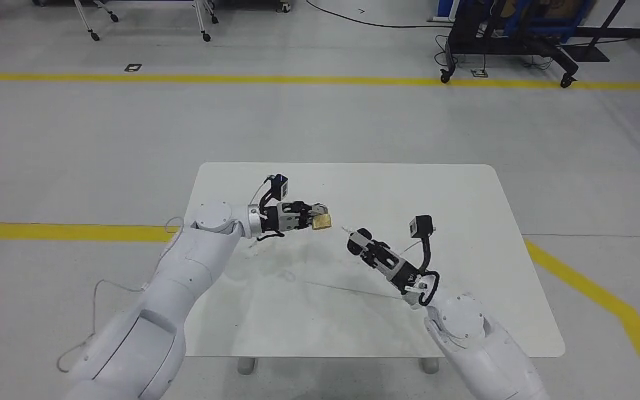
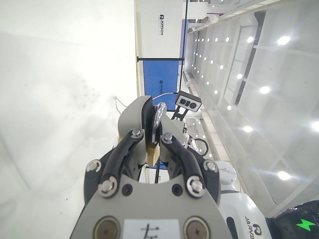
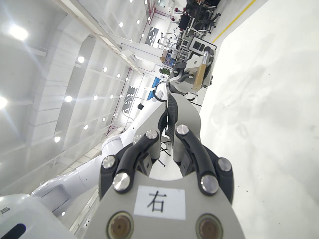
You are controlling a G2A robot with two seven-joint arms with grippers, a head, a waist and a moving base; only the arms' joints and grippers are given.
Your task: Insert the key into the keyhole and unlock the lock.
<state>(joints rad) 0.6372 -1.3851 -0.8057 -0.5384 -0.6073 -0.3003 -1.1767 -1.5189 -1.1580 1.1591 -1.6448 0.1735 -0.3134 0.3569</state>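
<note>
Left wrist view: the left gripper [image 2: 155,108] is closed tight on the brass lock [image 2: 152,154], held above the white table [image 1: 470,300]. Near it but apart, the right gripper [image 1: 352,237] points toward the lock, fingers pressed together; whether they pinch the key is too small to tell.

1. A white tag [image 2: 151,228] on the left gripper [image 2: 155,115] housing carries 1 black character.
2. A white sticker [image 3: 159,202] on the right gripper [image 3: 171,96] housing carries 1 black character.
3. The white panel [image 2: 154,8] and the blue panel [image 2: 159,73] on the far wall each carry 1 logo with a short wordmark.
4. A black object carries 1 green lightning sign [image 2: 305,225].
</note>
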